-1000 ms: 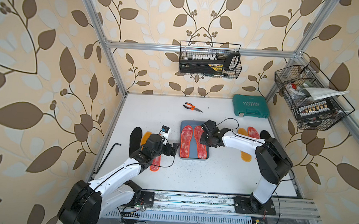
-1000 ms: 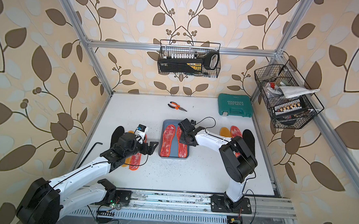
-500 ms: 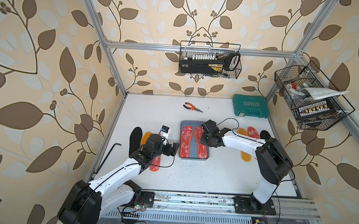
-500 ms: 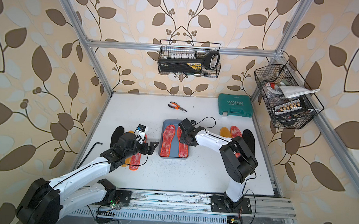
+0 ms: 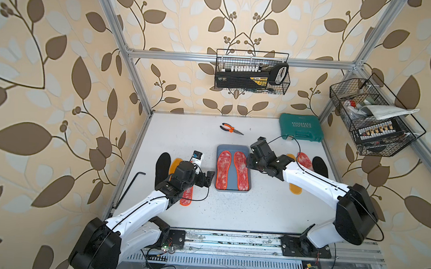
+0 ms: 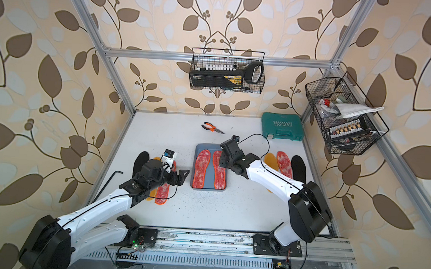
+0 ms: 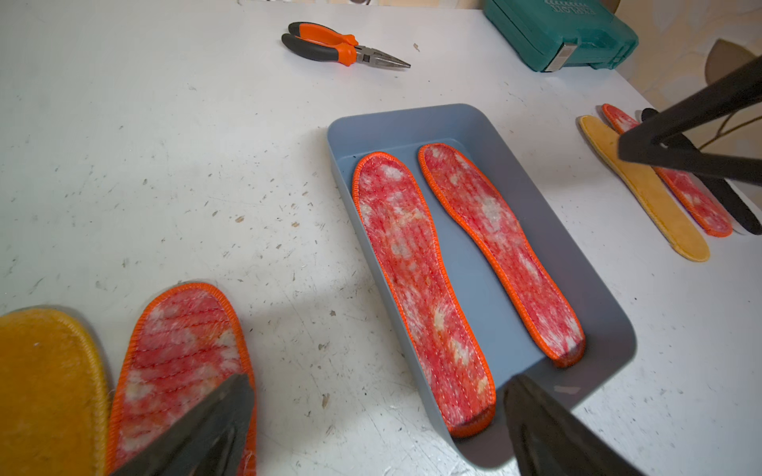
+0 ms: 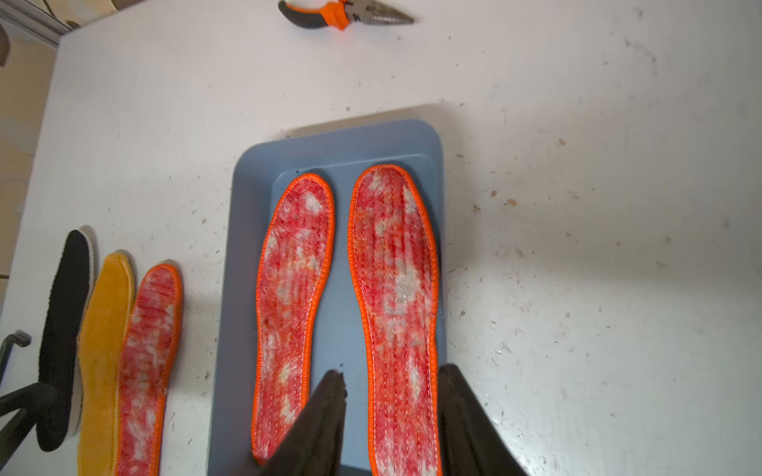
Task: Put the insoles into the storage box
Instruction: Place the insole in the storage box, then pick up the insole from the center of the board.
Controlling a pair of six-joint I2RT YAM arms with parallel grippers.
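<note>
Shallow blue-grey plastic storage box (image 5: 234, 148) with rounded corners, mid-table. It holds two red-speckled insoles with orange edging, side by side lengthwise: left boxed insole (image 5: 223, 169) and right boxed insole (image 5: 241, 170). Their near ends bend up against the box wall.

My right gripper (image 8: 391, 373) is over the box. Its fingers are parted well above the right boxed insole, not pinching it. My left gripper (image 7: 379, 387) hovers just beside the box's left wall, fingers spread wide, holding nothing.

The other six insoles lie loose on the table.
- On my left: black insole (image 5: 162, 166), orange-yellow insole (image 5: 175, 162), red-speckled insole (image 5: 187, 197).
- On my right, partly under my arm: second orange-yellow insole (image 5: 295, 188), second red-speckled insole (image 5: 304, 161), second black insole (image 5: 320, 167).

Black wire basket on the back wall (image 5: 252, 72) holds a black case with a yellow label; its print is too small to read. Black wire basket on the right wall (image 5: 372, 118) holds a white cloth and small items.

Green moulded tool case (image 5: 301, 128) in the far right corner, lid lettering reads EXPLOIT. Orange-black long-nose pliers (image 5: 231, 129) lie behind the box.

White table (image 5: 230, 211), scuffed and speckled. Aluminium frame, cream wallpaper with brown leaves.
</note>
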